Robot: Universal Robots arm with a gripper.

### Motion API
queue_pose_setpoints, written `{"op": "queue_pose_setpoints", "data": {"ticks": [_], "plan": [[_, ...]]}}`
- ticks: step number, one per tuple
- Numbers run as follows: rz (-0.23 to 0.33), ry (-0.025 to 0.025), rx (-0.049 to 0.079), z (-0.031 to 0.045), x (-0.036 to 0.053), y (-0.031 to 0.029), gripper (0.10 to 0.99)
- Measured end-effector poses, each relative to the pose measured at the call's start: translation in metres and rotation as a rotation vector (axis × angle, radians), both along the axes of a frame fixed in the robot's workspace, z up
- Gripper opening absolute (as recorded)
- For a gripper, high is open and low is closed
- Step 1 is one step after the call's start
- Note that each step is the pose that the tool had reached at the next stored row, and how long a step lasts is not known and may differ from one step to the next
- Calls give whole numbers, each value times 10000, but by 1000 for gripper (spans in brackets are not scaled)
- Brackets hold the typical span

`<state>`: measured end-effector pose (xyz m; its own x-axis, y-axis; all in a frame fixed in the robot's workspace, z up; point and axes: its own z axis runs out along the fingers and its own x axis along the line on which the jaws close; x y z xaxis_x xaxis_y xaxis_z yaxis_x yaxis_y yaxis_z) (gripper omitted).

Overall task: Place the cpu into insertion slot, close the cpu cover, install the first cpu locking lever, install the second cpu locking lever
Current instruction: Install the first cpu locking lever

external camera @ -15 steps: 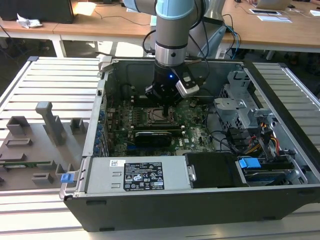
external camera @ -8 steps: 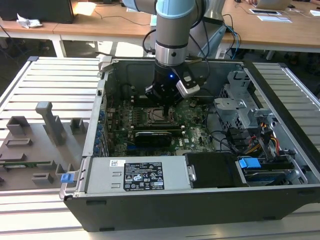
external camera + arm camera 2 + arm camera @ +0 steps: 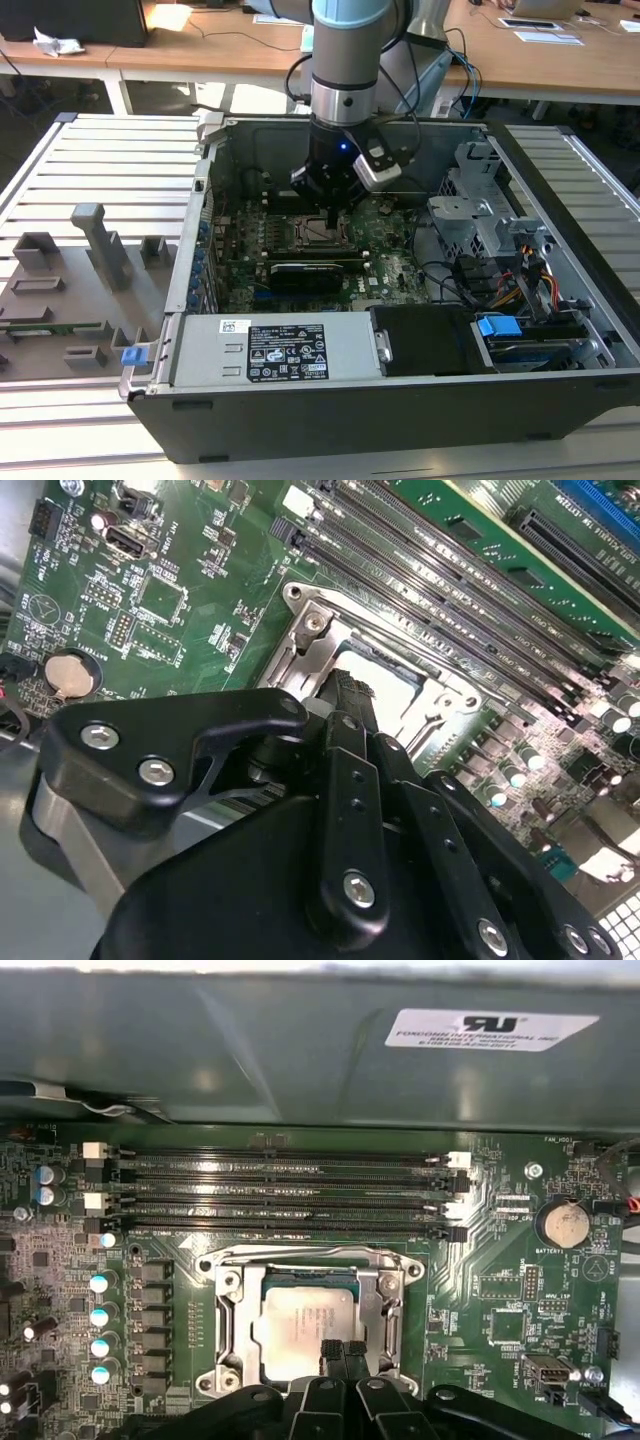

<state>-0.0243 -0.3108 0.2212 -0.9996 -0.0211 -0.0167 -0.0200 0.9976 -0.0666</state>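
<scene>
slatted metal table (image 3: 110,150) — carries an open computer case (image 3: 400,400) and grey fixtures (image 3: 95,250).

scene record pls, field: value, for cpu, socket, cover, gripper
cpu: silver top up, seated in the insertion slot
cpu cover: metal frame lies around the chip, looks closed down
gripper: fingertips together, low over the chip's near edge, holding nothing; contact unclear
gripper, exterior view: inside the open computer case, above the socket
memory slots: beside the socket, one holds a green memory module
</scene>
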Motion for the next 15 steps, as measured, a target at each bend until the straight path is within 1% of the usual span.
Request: {"op": "queue_pose_setpoints", "data": {"ticks": [4,7,15], "plan": [[0,1,-51,26,0,0,106],[0,0,-88,70,2,0,106],[1,0,-151,159,3,0,106]]}}
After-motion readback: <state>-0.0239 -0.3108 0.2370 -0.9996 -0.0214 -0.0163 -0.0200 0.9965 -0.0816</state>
